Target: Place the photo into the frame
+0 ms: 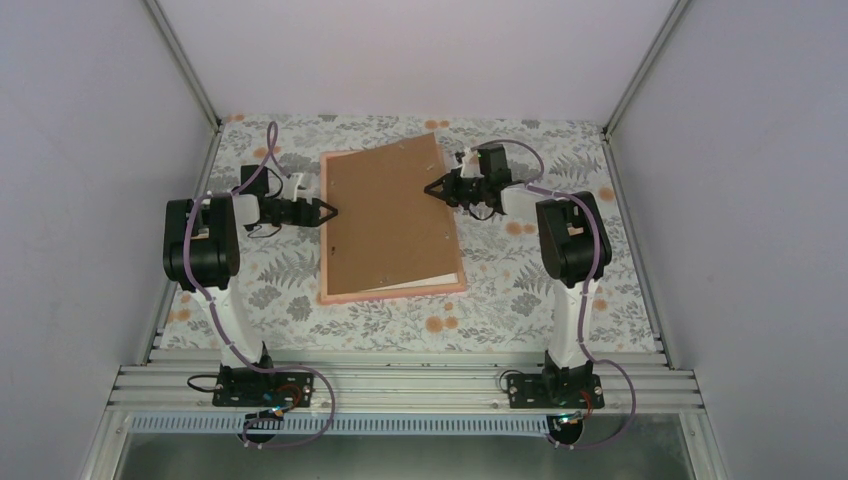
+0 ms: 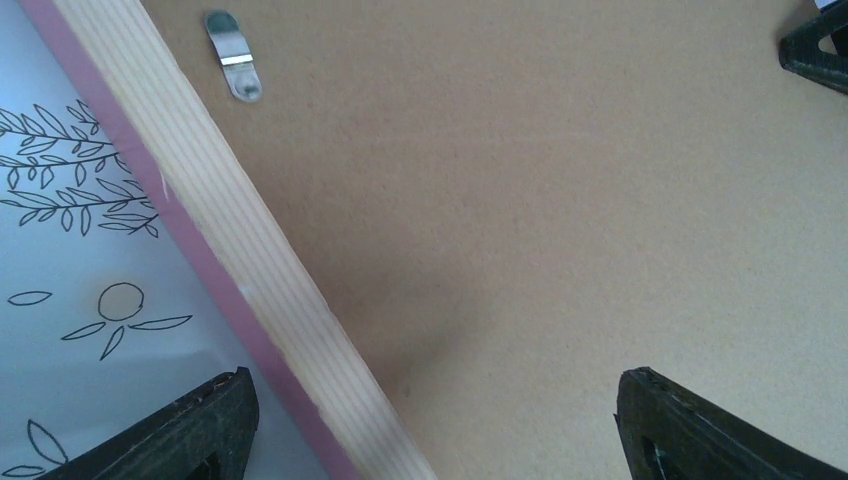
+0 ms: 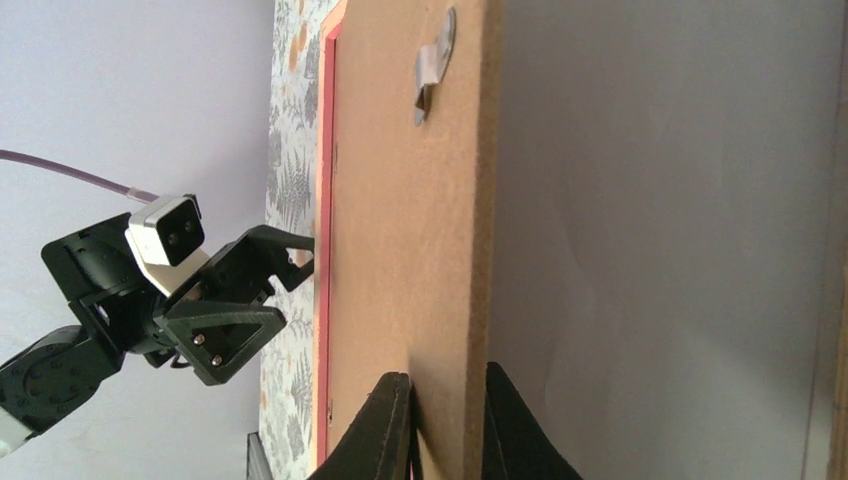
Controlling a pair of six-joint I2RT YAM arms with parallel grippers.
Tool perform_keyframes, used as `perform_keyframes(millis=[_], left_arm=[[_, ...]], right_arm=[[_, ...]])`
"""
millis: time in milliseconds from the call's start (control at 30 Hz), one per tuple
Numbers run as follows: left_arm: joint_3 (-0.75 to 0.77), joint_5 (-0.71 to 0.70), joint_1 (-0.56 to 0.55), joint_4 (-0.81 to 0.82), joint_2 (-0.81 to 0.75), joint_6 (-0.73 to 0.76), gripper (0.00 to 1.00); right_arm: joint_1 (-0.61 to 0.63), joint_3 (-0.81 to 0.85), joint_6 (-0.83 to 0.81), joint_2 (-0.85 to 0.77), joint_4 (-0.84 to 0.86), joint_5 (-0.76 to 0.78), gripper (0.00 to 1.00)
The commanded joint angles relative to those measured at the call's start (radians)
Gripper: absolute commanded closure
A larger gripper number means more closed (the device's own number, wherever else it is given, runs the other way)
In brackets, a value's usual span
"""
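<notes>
The pink frame lies face down in the middle of the table. The brown backing board rests on it, skewed and raised along its right edge. My right gripper is shut on that right edge; in the right wrist view its fingers pinch the board from both faces. My left gripper is open at the frame's left side. In the left wrist view its jaws straddle the frame's pale wooden rail and the board. The photo is hidden.
A strip of white mat shows under the board's near edge. Metal turn clips sit on the board. A floral cloth covers the table. White walls enclose the left, right and back.
</notes>
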Motion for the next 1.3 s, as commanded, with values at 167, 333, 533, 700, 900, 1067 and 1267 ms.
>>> perform_keyframes(millis=[167, 333, 533, 700, 900, 1067, 1267], left_arm=[[-0.012, -0.053, -0.005, -0.036, 0.031, 0.002, 0.1], [-0.006, -0.061, -0.005, -0.044, 0.028, 0.003, 0.1], [-0.017, -0.093, -0.005, -0.024, 0.003, -0.006, 0.1], [-0.032, -0.157, -0.003, -0.01, -0.045, 0.004, 0.1], [-0.005, -0.195, 0.0, -0.045, -0.034, 0.032, 0.1], [0.059, -0.152, -0.024, -0.121, 0.036, 0.08, 0.18], [0.129, -0.15, -0.094, -0.194, 0.106, 0.131, 0.32]], right_arm=[[0.008, -0.019, -0.081, 0.014, -0.075, 0.015, 0.96], [0.033, 0.036, -0.156, 0.004, -0.173, 0.115, 0.47], [0.035, 0.04, -0.268, -0.08, -0.28, 0.292, 0.02], [0.023, 0.045, -0.395, -0.126, -0.352, 0.346, 0.0], [-0.051, 0.002, -0.479, -0.161, -0.366, 0.285, 0.01], [-0.114, -0.029, -0.504, -0.155, -0.34, 0.141, 0.06], [-0.194, -0.113, -0.514, -0.146, -0.311, -0.013, 0.17]])
